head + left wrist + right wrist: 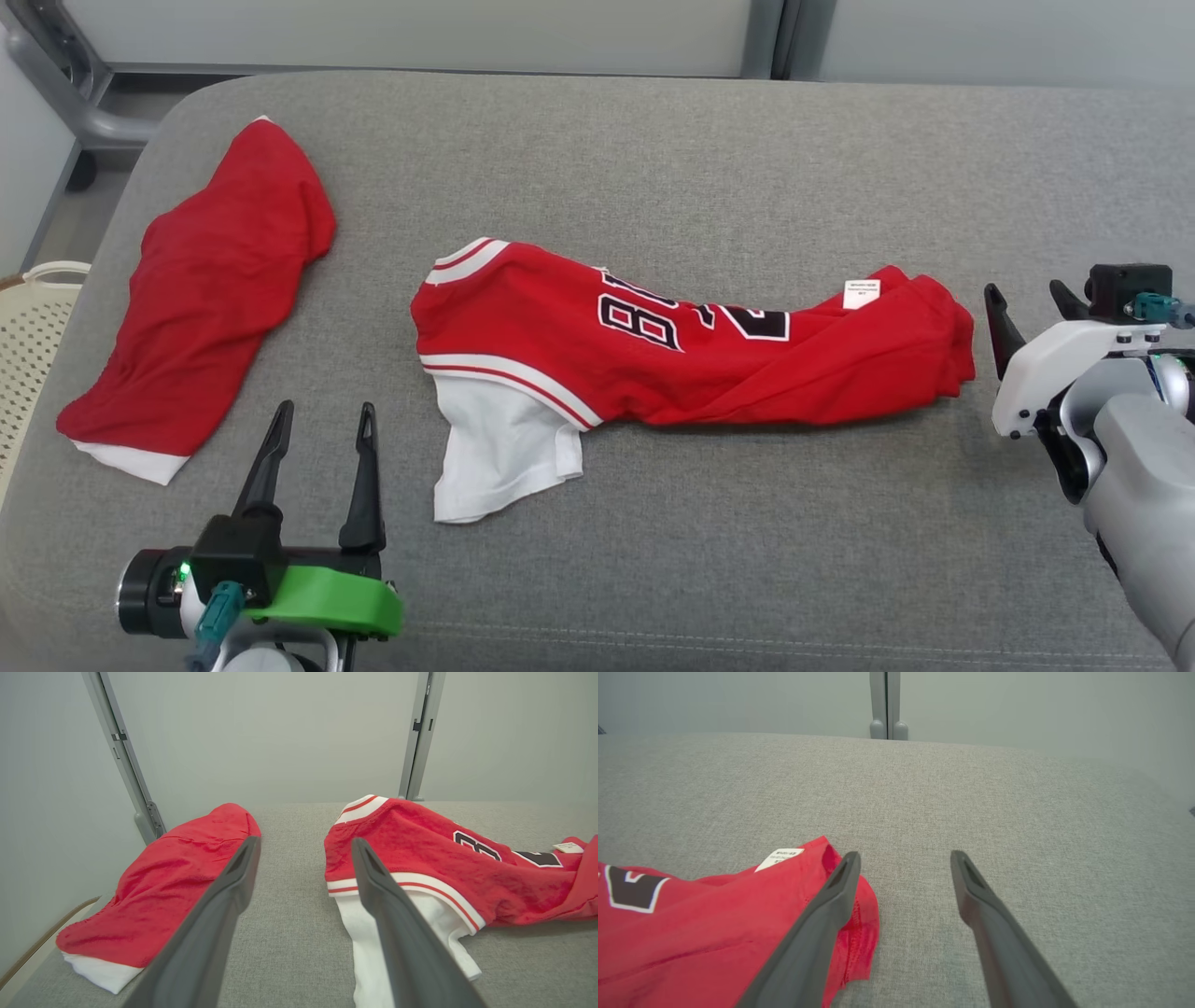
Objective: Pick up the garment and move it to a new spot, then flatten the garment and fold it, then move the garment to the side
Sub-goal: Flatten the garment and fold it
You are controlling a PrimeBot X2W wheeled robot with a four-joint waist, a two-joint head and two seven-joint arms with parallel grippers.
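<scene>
A red jersey garment [691, 341] with black numbers, white trim and a white label lies rumpled across the middle of the grey cushion; a white sleeve hangs at its lower left. In the left wrist view the garment [420, 863] is to the right of the fingers. My left gripper [322, 415] stands open near the front left, pointing into the gap between the two red pieces. My right gripper [1027, 299] is open just right of the garment's bunched end, nothing between its fingers. In the right wrist view that gripper [903, 858] sits beside the garment's edge [738, 933].
A second red piece of clothing [205, 289] with a white hem lies at the left of the cushion [653, 159]; it also appears as red cloth [168, 886] in the left wrist view. A cream basket [33, 327] stands off the left edge. Grey frame posts rise behind.
</scene>
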